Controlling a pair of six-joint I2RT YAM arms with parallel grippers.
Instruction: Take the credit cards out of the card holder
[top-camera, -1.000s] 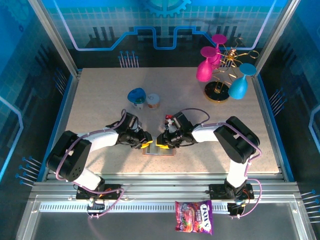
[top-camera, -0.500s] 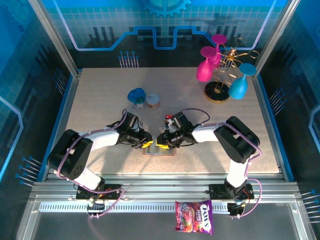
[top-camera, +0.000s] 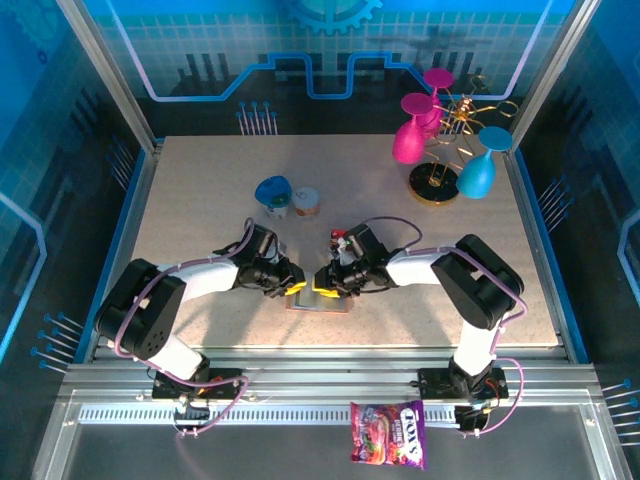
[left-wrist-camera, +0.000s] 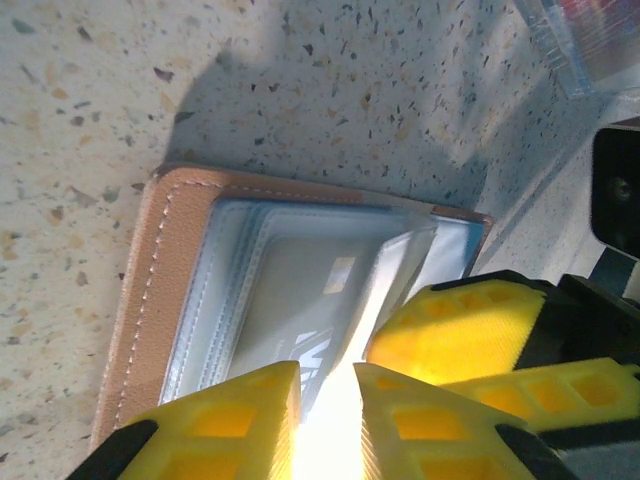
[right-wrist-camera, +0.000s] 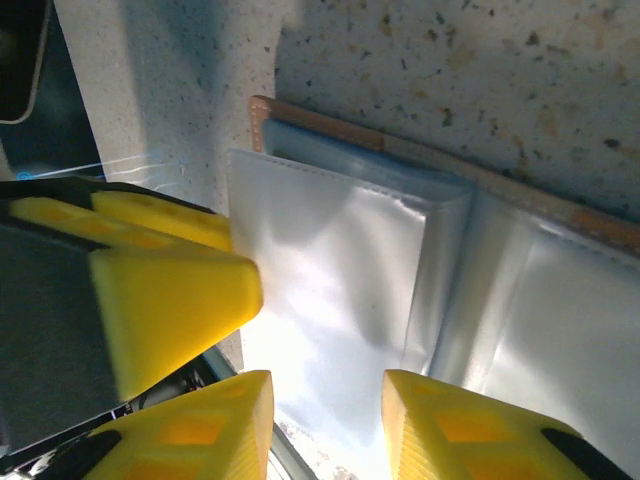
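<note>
Risk: clear sleeves (right-wrist-camera: 330, 250) look slick and floppy. A pinch may catch a sleeve, not a card, and drag the card holder (left-wrist-camera: 160, 260) across the tabletop (left-wrist-camera: 100, 80).

Holder lies open between both tools, under their tips. Brown leather, stitched edge. One of the credit cards (left-wrist-camera: 310, 290) shows faintly inside.

Left tool (left-wrist-camera: 327, 385) narrow, cannot tell if gripping. Right tool (right-wrist-camera: 318, 390) partly spread, gripping nothing.

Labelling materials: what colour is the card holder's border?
Card holder: tan brown, pale stitching; left wrist view.
</note>
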